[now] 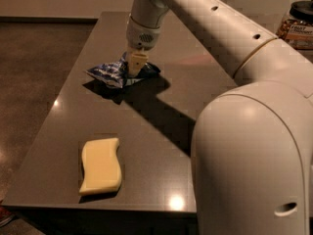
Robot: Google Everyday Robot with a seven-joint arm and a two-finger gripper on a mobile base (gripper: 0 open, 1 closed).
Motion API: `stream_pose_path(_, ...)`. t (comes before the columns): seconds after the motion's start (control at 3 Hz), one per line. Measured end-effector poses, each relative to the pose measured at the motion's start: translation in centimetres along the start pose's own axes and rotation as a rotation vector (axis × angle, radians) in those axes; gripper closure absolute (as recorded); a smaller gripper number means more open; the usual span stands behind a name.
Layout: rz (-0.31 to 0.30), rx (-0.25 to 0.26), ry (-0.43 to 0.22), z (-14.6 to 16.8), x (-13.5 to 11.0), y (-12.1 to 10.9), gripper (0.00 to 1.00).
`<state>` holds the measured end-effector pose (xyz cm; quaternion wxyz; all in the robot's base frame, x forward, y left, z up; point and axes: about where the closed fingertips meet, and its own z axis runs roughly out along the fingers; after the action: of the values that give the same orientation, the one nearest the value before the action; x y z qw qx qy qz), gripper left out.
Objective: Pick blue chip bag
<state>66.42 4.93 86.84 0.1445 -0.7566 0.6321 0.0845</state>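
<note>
The blue chip bag (108, 73) lies crumpled on the dark grey table (58, 131), at its middle left. It is dark-blue foil with white lettering. My gripper (136, 65) hangs from the white arm and comes straight down onto the right part of the bag, with its pale tips at the foil. Bag foil shows on both sides of the tips. The part of the bag under the gripper is hidden.
A wavy pale-yellow sponge (100, 165) lies near the table's front left corner. A brown-orange package (296, 24) stands at the far right. My white arm's large elbow (249, 155) fills the right foreground. The brown floor lies left of the table.
</note>
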Motion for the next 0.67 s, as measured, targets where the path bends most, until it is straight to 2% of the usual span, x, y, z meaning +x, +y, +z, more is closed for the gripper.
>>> stream_pose_path(0.33, 0.025, 0.012, -0.035, -2.0, -0.2, 0.0, 0.98)
stream_pose_path(0.67, 0.083, 0.067, -0.102, -6.1, 0.4, -0.2, 1.00)
